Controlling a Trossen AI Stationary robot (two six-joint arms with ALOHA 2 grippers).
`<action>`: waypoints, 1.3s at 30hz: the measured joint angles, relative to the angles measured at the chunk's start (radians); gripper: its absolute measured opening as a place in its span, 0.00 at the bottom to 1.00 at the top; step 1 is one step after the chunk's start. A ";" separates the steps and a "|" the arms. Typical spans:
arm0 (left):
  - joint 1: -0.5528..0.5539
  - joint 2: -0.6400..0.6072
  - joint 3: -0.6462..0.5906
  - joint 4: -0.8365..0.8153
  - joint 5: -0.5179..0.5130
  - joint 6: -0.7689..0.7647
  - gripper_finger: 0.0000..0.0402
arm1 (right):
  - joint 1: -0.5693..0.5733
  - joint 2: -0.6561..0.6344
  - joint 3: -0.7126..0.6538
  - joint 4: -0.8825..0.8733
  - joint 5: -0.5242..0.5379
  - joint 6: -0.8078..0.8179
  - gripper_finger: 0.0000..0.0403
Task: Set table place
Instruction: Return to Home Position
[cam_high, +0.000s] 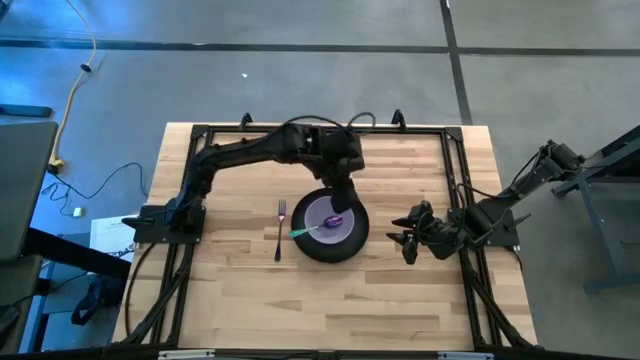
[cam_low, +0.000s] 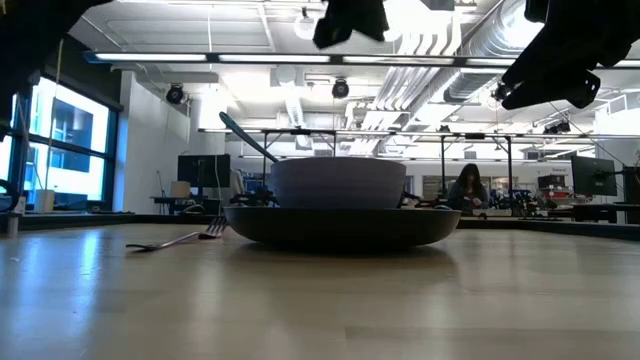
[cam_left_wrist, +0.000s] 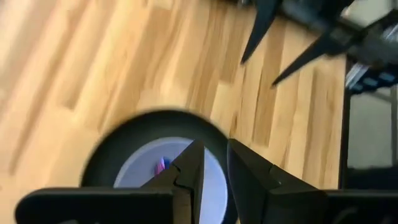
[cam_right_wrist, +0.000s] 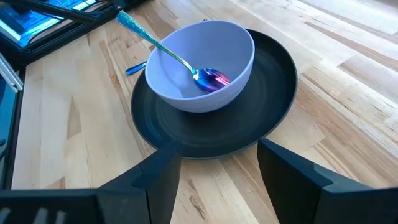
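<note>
The left claw (cam_high: 338, 210) is hanging right over the lavender bowl (cam_right_wrist: 186, 93), open just a little and holding nothing. If it is lifting away crooked, it could be bumping the spoon (cam_right_wrist: 174, 53) leaning in the bowl and tipping it out. The bowl is sitting on the dark plate (cam_right_wrist: 273, 93) mid-tabletop (cam_high: 400, 310), with the fork (cam_high: 280, 228) just beside it toward the left edge. The right claw (cam_high: 403, 240) is waiting half open near the right edge. The pale wood is looking smooth. A person (cam_low: 467, 188) is sitting far back in the bright room.

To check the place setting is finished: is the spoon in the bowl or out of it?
In: the spoon lies with its head inside the bowl, handle leaning over the rim.
</note>
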 joint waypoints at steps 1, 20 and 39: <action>0.000 -0.013 0.000 0.016 -0.011 0.007 0.15 | 0.000 0.000 0.000 0.000 0.000 0.000 0.51; -0.021 -0.142 0.000 0.090 -0.154 0.201 0.15 | -0.003 0.000 0.000 0.008 0.000 0.015 0.51; -0.019 -0.428 -0.001 0.100 -0.303 0.281 0.15 | -0.003 0.000 0.000 0.018 0.019 0.042 0.51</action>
